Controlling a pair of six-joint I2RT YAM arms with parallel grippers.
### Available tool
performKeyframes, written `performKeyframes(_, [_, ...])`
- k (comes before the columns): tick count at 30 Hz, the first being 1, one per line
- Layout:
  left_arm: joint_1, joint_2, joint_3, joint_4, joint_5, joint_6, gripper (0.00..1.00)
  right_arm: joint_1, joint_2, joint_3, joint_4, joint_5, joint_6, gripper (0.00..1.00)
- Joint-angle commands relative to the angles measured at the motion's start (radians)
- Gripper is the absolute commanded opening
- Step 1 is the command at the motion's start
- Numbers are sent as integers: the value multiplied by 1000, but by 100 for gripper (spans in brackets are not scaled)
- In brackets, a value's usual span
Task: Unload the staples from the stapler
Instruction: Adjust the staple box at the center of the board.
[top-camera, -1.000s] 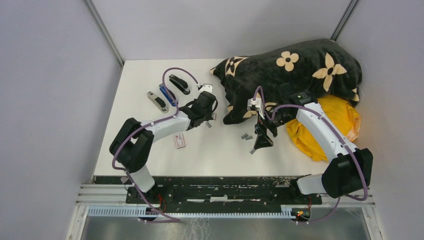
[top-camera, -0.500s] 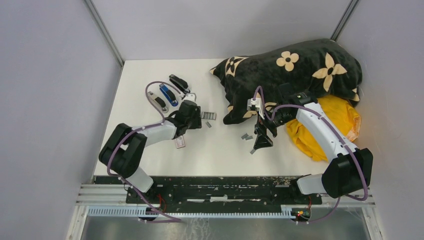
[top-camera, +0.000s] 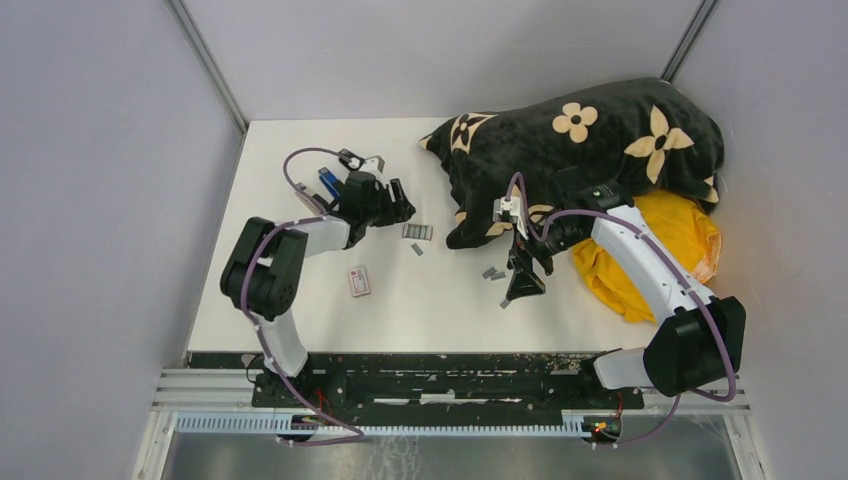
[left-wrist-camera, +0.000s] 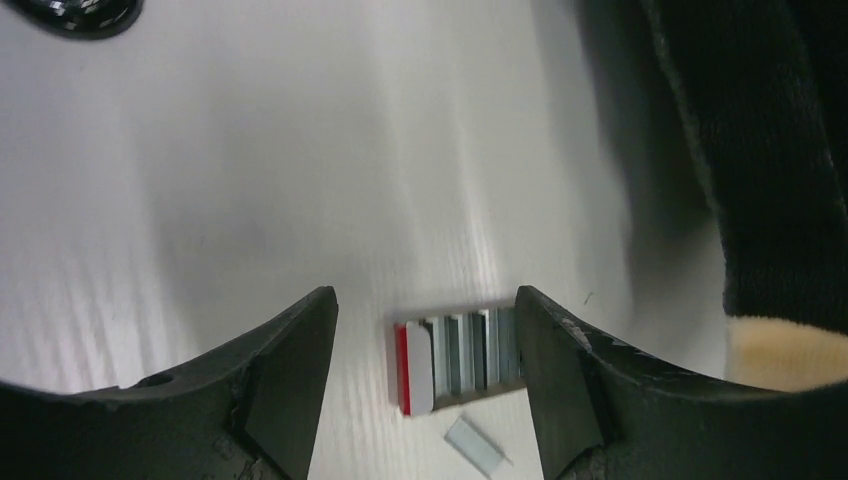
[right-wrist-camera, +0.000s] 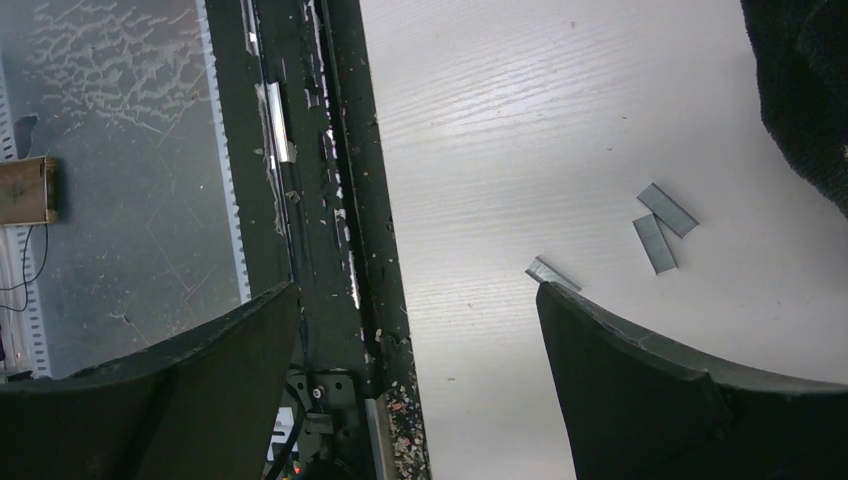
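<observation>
Left pincer (left-wrist-camera: 425, 300) and right pincer (right-wrist-camera: 417, 295) were both released, empty; three staple strips (right-wrist-camera: 655, 243) lay on desk (right-wrist-camera: 500, 120) below the right.

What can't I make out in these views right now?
Blue stapler: top view, partly under the left arm; loaded or not, cannot tell.
Dark stapler end: left wrist view, cut off by the top edge.
One staple strip: right wrist view, partly behind a finger.
</observation>
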Motion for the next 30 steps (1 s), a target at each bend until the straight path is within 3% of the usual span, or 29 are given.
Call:
performKeyframes(1, [6,100,141,-9,80,-16,69,11,-19,31,-5,-41,-21,95])
performKeyframes(4, [5,172,208,-54,137,-11,53,14,-18,32,-8,-43,-23,95])
performKeyframes(6, [6,196,234,-72,155,-11,48,20,-17,32,-9,-44,-24,95])
performKeyframes(14, [4,218,240,-118,210,1,47,34,-14,31,-10,-48,-27,95])
performKeyframes(30, [-23,81,36,-39,196,-50,47,41,-15,30,-7,-52,-22,95])
